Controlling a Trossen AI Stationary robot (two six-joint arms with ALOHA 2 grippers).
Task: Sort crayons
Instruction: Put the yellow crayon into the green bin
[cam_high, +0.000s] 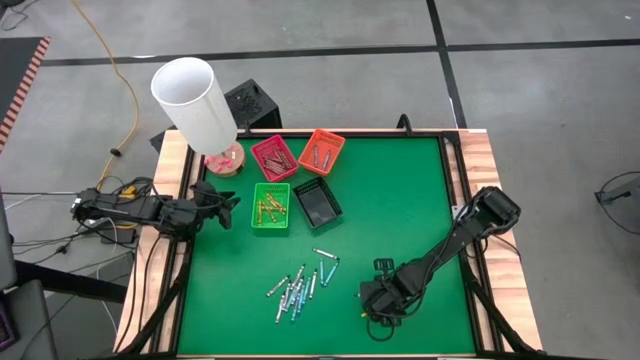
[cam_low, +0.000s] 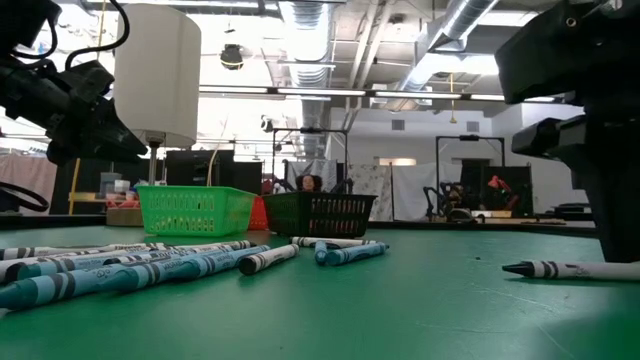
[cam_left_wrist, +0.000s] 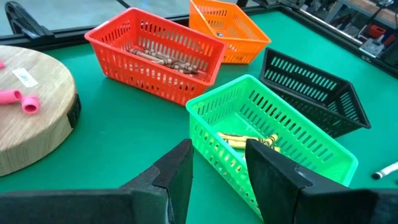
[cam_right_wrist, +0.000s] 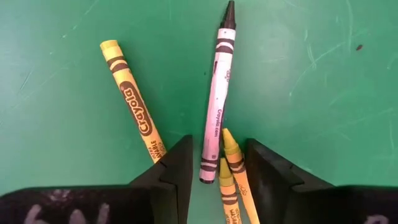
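**Right gripper low over stray crayons, picking one out of a tight cluster**

- Right gripper (cam_right_wrist: 217, 180) sat down near the tabletop (cam_high: 400, 200), fingers parted narrowly, nothing held. Between and just ahead of the fingers: a grey-white crayon (cam_right_wrist: 216, 99) with a dark tip pointing away, and two yellow crayons (cam_right_wrist: 231, 165) lying partly in the gap. A third yellow crayon (cam_right_wrist: 132, 99) lay beside the one finger, angled outward.
- Judgement: the gap held more than one stick. A clean pick would call for centring on a single crayon, likely the grey-white one, and closing across its width, not along it. Closing as it stood risked pinching two colours together or flicking the yellow ones aside.
- Main pile of light blue crayons (cam_high: 298, 290) lay well off to the gripper's side, untouched.
- Left gripper (cam_left_wrist: 217, 174) waited by the baskets, fingers slightly apart and empty, the green basket (cam_left_wrist: 273, 149) with yellow crayons directly ahead, red basket (cam_left_wrist: 155, 56), orange basket (cam_left_wrist: 227, 28) and black basket (cam_left_wrist: 311, 90) beyond.
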